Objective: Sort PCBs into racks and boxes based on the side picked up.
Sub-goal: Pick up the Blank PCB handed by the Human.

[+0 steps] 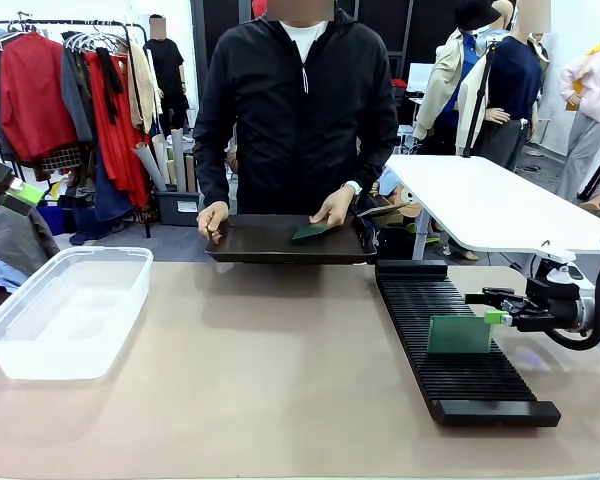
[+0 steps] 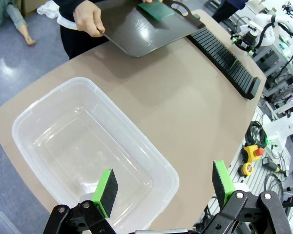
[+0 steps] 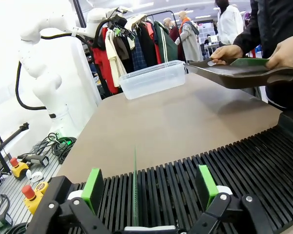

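Note:
One green PCB stands upright in a slot of the long black rack at the right. In the right wrist view this PCB shows edge-on between the fingers of my right gripper, which is open, with both green pads clear of the board. From the front, my right gripper sits just at the board's right edge. A second PCB lies under the person's hand on a dark tray. My left gripper hangs open and empty over the near end of the clear box.
The person stands at the far side and holds the dark tray with both hands over the table's far edge. The clear box takes up the left of the table. A white table stands behind at the right.

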`<state>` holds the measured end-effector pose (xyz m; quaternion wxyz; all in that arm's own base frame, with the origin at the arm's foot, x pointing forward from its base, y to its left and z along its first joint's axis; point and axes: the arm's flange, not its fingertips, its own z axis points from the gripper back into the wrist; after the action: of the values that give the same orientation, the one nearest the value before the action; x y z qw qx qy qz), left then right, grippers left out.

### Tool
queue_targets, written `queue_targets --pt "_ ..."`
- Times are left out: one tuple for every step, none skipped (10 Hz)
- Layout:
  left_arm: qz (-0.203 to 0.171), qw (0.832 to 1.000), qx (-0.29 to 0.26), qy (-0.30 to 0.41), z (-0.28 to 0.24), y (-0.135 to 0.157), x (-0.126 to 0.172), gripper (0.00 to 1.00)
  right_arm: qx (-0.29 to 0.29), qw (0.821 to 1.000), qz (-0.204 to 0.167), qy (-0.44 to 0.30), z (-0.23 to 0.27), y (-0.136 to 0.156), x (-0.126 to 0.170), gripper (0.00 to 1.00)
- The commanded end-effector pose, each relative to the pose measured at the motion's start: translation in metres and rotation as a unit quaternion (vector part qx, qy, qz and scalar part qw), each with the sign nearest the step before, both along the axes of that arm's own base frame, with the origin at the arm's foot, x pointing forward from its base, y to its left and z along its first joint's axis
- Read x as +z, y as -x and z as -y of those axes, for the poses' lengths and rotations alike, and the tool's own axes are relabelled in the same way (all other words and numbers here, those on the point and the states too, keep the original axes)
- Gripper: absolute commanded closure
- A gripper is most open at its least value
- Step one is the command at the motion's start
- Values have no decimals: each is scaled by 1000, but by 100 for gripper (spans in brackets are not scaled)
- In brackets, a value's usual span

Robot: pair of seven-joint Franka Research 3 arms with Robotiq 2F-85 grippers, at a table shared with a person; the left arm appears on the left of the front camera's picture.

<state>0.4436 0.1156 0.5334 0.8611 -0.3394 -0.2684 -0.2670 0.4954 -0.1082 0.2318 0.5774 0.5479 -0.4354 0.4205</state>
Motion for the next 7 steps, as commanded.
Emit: queue_targets --pt "0 1000 0 4 1 2 1 0 1 1000 6 -2 -1 0 3 0" --pt "0 1000 0 4 1 2 1 0 1 1000 6 -2 -1 0 3 0" --pt "0 1000 0 4 1 2 1 0 1 1000 6 -2 -1 0 3 0" --pt "0 1000 0 4 1 2 1 0 1 1000 6 -2 -1 0 3 0" --pt "0 1000 0 4 1 2 1 0 1 1000 6 -2 -1 0 3 0" --pt "0 1000 0 4 1 2 1 0 1 1000 6 -2 -1 0 3 0" --pt "0 1000 0 4 1 2 1 0 1 1000 6 -2 -1 0 3 0"
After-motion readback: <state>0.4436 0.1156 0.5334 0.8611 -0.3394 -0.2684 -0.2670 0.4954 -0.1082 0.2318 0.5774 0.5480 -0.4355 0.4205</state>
